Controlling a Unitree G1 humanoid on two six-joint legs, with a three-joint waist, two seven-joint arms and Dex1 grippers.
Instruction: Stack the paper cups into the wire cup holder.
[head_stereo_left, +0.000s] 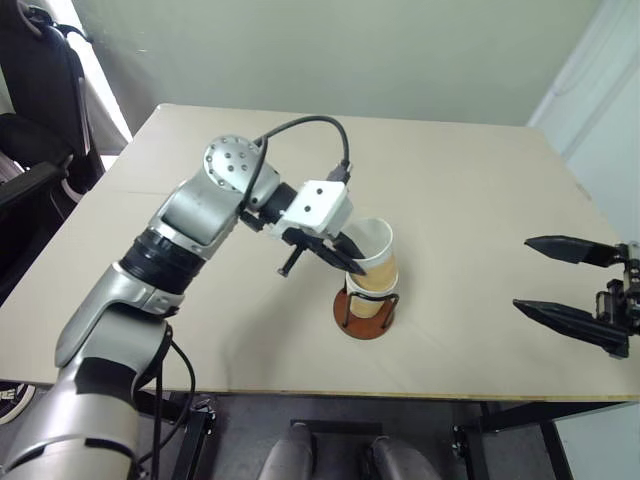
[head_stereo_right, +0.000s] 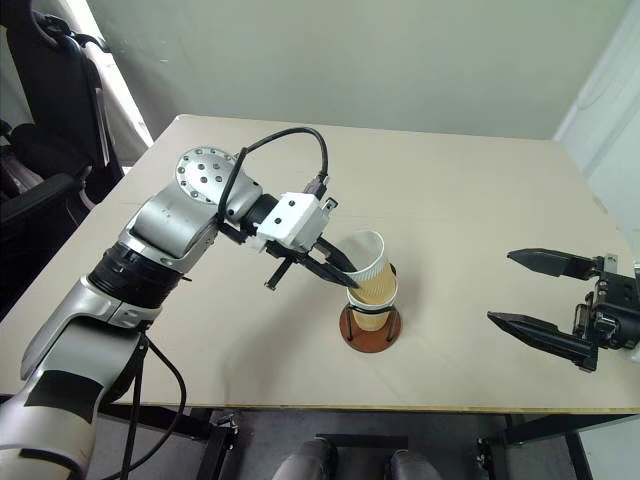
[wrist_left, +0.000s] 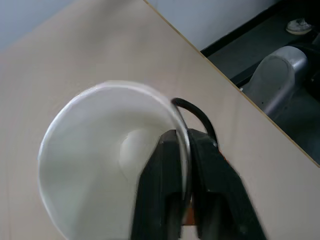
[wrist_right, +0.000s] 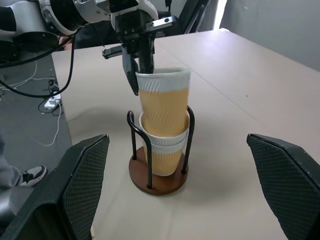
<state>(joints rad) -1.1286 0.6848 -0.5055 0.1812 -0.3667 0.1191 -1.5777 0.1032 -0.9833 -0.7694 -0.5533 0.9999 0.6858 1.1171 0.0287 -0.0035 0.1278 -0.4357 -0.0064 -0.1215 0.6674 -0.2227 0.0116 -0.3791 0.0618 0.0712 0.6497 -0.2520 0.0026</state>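
Observation:
The wire cup holder (wrist_right: 155, 181), a red-brown disc with black wire loops, stands near the table's front edge. A tan paper cup (wrist_right: 164, 157) sits inside it. A second paper cup (wrist_right: 162, 100) leans tilted in its mouth, only its bottom end in, its white inside facing up (wrist_left: 100, 150). My left gripper (head_stereo_left: 350, 262) reaches in from the left and is shut on that upper cup's rim, one finger (wrist_left: 160, 190) inside the cup and the other outside. My right gripper (head_stereo_left: 521, 273) hangs open off to the right, well apart from the holder and holding nothing.
The beige table (head_stereo_left: 450, 180) stretches behind and to both sides of the holder. Its front edge (head_stereo_left: 420, 397) runs just below the holder. A dark chair (head_stereo_left: 35, 120) stands off the table's left side.

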